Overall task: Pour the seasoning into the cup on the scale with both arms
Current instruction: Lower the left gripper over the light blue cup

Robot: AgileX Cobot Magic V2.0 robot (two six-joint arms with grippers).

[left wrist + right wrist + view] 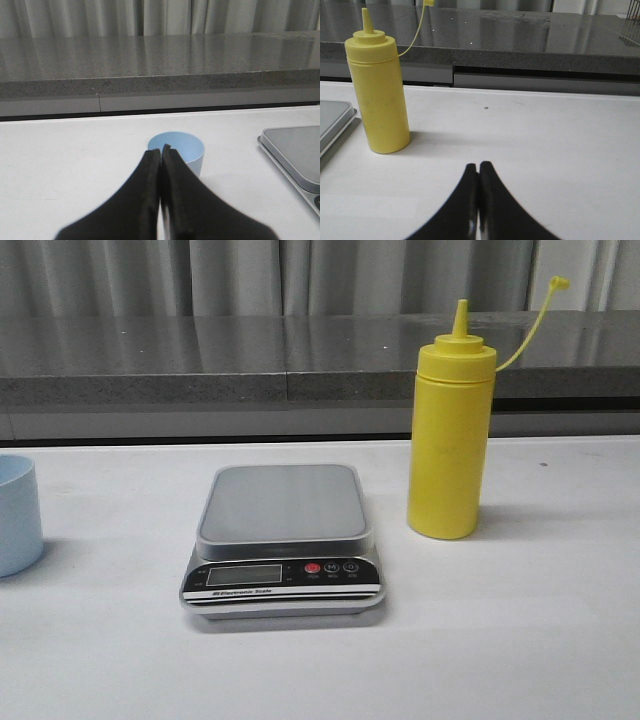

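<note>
A yellow seasoning bottle [450, 435] is standing upright on a white table [520, 640], just to the right of a digital scale [284, 540] whose grey platform is sitting bare. The bottle's nozzle is uncovered, with its small cap [560, 283] dangling on a thin tether up and to the right. A pale blue cup [18, 515] is sitting at the far left edge of the front view, cut off by the frame and well apart from the scale.

Neither arm is showing in the front view; only the wrist cameras are catching the grippers. The left gripper [161, 149] is hovering with its black fingers pressed together, holding nothing, and the cup is standing whole just beyond the fingertips, its open mouth facing up. A corner of the scale is edging into that view. The right gripper [478, 166] is likewise closed and empty above bare table, with the bottle standing off to one side of it, apart from the fingers, beside a sliver of the scale.

Only the front view is revealing the scale's black panel, where white lettering is reading "Electronic Scale" under a blank LCD display [243, 575]. A red button [312, 568] and two dark buttons are sitting beside the display; their small captions are too fine to read. A grey stone ledge [200, 360] is running behind the table.
</note>
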